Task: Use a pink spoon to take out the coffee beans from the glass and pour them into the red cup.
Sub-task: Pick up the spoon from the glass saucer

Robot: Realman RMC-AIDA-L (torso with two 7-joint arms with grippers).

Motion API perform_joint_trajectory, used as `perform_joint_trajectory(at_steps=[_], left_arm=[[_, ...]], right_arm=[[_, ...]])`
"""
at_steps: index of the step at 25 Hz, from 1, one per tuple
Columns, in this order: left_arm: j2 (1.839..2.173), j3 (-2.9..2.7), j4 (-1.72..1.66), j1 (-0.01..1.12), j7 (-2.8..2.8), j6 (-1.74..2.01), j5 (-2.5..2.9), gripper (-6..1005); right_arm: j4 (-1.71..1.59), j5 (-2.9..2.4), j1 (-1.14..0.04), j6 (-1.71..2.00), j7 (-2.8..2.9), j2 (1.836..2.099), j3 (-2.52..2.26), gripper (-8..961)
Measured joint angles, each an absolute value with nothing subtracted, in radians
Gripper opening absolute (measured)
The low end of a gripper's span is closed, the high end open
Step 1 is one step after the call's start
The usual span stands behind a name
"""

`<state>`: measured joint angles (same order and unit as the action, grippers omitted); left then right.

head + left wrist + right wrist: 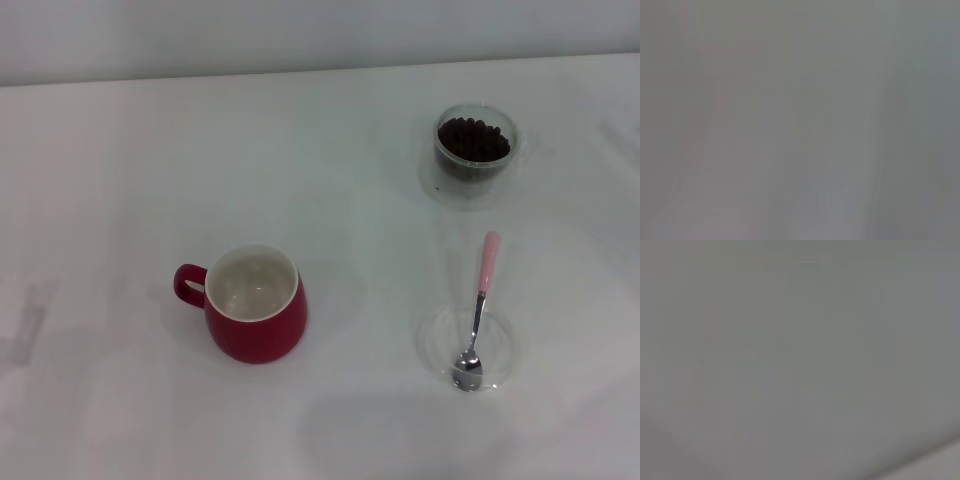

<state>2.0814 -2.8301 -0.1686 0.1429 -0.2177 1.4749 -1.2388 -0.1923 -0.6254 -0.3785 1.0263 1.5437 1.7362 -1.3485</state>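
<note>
Coffee beans (474, 139) sit in the glass (476, 152) at my far right, the pink spoon (480, 305) lies nearer with its bowl in a clear dish (502, 345), handle free to grab, the red cup (256, 303) stands open-mouthed left of it on the counter (120, 180), and neither tool shows, so I cannot tell their state.

White tabletop, 3 items resting on it

Tabletop (120, 180) plain white. Red cup (256, 303) left of centre, upright. Glass (476, 148) far right. Shallow clear dish (468, 347) near right, well apart from both.
</note>
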Motion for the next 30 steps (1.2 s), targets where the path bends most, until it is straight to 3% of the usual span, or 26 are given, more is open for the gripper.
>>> perform_joint_trajectory(at_steps=[3,5,6,9,13,22,30], left_arm=[[2.083,-2.83,-0.146,0.176,-0.218,1.45,-1.28,792],[2.083,-2.83,-0.139,0.194,-0.218,1.436,-1.291,792],[2.082,-2.83,-0.137,0.204,-0.218,1.431,-1.295,792],[2.082,-2.83,-0.129,0.232,-0.217,1.416,-1.305,791],[2.082,-2.83,-0.123,0.259,-0.211,1.401,-1.308,791],[2.08,-2.83,-0.123,0.284,-0.21,1.401,-1.313,790],[2.08,-2.83,-0.112,0.289,-0.21,1.386,-1.313,789]], right_arm=[[-0.171,-0.825,-0.385,1.199,1.742,1.656,-1.355,845],[-0.162,-0.926,-0.393,1.314,1.82,1.619,-1.354,845],[-0.16,-0.968,-0.397,1.363,1.847,1.603,-1.353,845],[-0.158,-1.061,-0.402,1.438,1.889,1.589,-1.355,844],[-0.157,-1.213,-0.422,1.467,1.92,1.611,-1.358,844],[-0.16,-1.389,-0.492,1.39,1.934,1.714,-1.373,843],[-0.167,-1.39,-0.503,1.29,1.936,1.767,-1.369,842]])
